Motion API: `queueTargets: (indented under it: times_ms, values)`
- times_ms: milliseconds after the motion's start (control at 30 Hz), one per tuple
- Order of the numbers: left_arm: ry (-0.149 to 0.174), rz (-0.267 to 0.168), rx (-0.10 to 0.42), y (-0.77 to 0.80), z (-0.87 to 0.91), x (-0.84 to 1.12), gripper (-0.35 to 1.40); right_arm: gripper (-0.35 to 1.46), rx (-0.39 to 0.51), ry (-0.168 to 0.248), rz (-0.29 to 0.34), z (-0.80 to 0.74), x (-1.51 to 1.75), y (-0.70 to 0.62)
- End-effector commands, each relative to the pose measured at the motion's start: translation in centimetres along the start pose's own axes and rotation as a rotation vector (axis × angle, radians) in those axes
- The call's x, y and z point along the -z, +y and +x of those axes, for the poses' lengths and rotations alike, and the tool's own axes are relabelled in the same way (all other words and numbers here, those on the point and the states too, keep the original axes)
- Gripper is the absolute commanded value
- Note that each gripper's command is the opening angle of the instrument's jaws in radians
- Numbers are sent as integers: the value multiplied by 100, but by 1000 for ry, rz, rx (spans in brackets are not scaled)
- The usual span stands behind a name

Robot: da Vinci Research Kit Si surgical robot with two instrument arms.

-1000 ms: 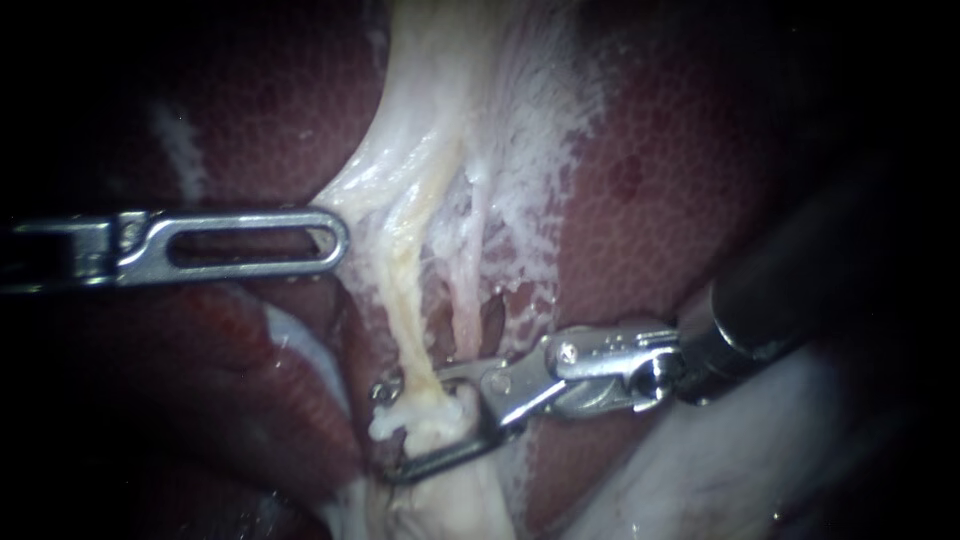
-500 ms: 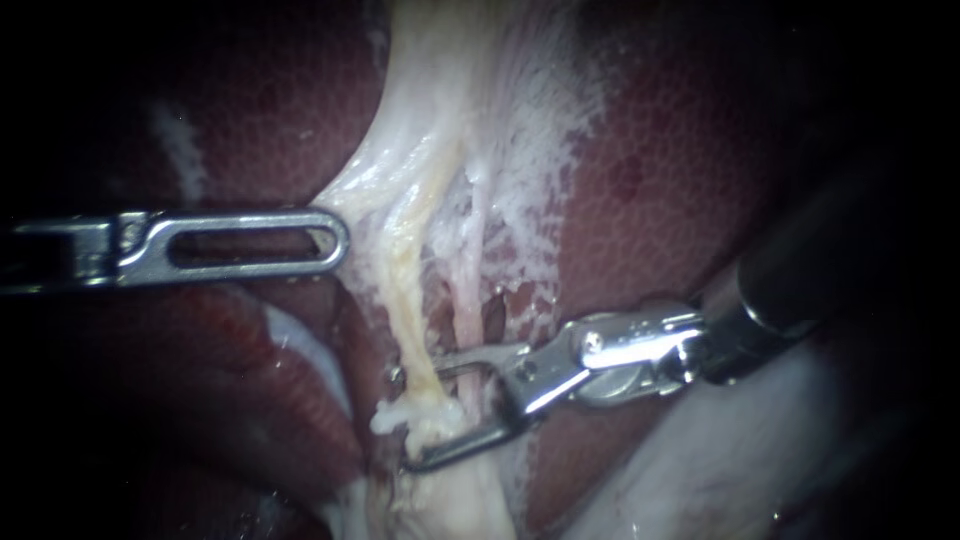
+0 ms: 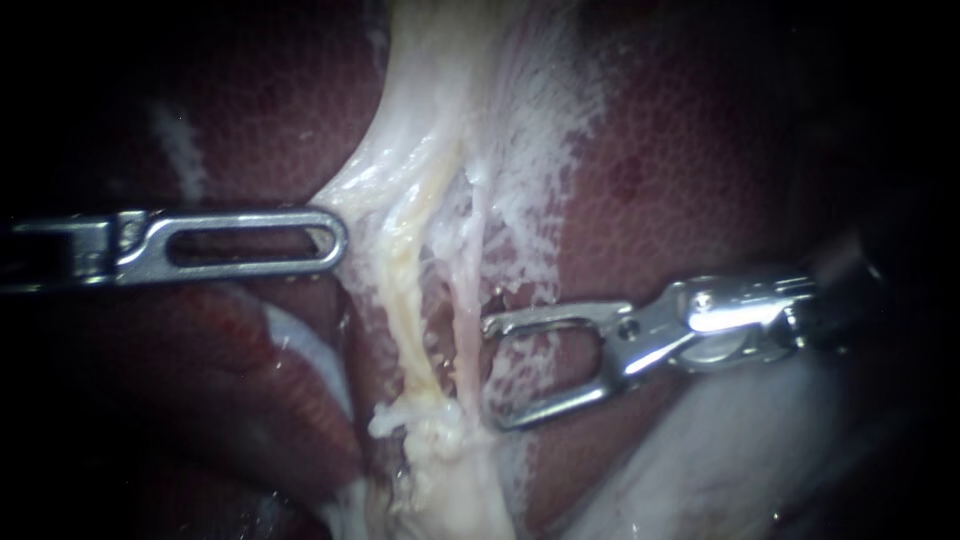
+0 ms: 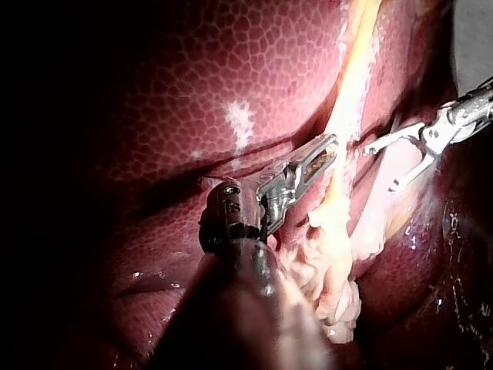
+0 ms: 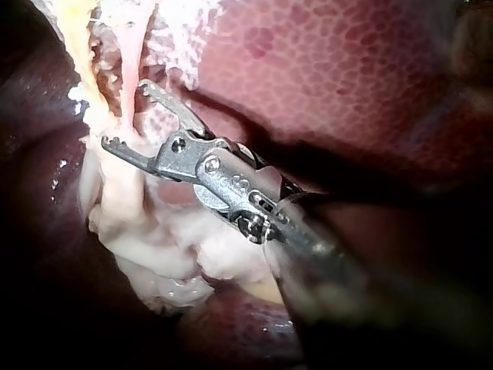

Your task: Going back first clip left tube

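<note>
Left tube (image 3: 405, 300): thin, likely soft, slick and tear-prone, best taken squarely across its bare mid-length; right instrument (image 3: 492, 372) claw stands wide, empty, nearby.

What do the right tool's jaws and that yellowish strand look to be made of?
Right instrument: open jaws look like polished bare metal, silvery with sharp glints. The left tube: soft wet tissue, cream-yellow, glistening, frayed white wisps around it; possibly fatty.

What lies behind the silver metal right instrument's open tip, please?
Through the gap in the silver metal right instrument, speckled red liver and white filmy tissue show; a thin pale tube stands beside it. Tissue directly under the metal is covered.
</note>
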Motion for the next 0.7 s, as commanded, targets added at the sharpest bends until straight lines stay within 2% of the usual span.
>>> queueTargets:
  times_ms: [33,333,467,700]
  values:
    - [0,0,0,1,0,-1,-35,60,4,0,-5,2,6,0]
    - [0,1,-1,4,1,-2,-35,60,16,18,-13,28,56,4]
    - [0,1,-1,6,1,-2,-35,60,17,25,-12,34,62,3]
    - [-2,0,-4,14,3,-10,-35,60,17,24,-12,34,61,2]
